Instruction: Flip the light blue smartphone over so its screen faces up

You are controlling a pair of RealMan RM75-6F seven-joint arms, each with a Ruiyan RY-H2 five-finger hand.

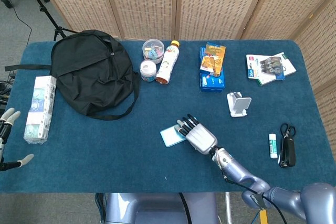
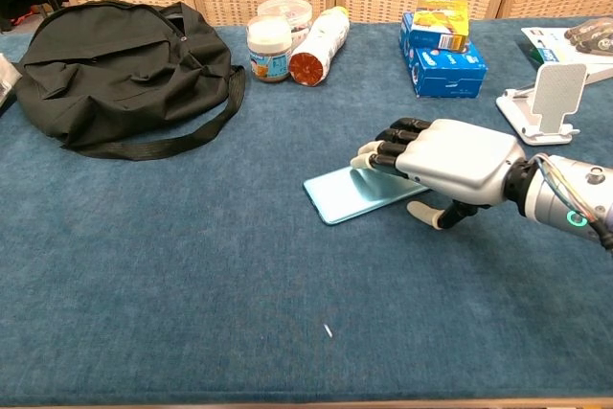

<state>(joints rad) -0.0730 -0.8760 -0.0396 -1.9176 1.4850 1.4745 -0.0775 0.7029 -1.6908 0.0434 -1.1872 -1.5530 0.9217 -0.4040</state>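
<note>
The light blue smartphone [image 2: 350, 196] lies flat on the blue tablecloth with its plain back up, near the table's middle front [image 1: 170, 136]. My right hand [image 2: 450, 160] covers the phone's right end. Its pale fingertips [image 2: 383, 148] rest on the phone's top face, and the thumb [image 2: 433, 215] touches the cloth beside the phone's near right corner. The phone is not lifted. The same right hand [image 1: 198, 137] shows in the head view. My left hand [image 1: 6, 129] hangs off the table's left edge with its fingers apart and nothing in it.
A black backpack [image 1: 92, 74] fills the back left, with a white box [image 1: 39, 108] beside it. Two jars [image 1: 149, 61], a lying bottle [image 1: 166, 62] and blue boxes [image 1: 212, 66] stand behind. A white phone stand [image 1: 238, 103], glue stick [image 1: 272, 145] and scissors [image 1: 287, 145] are at right.
</note>
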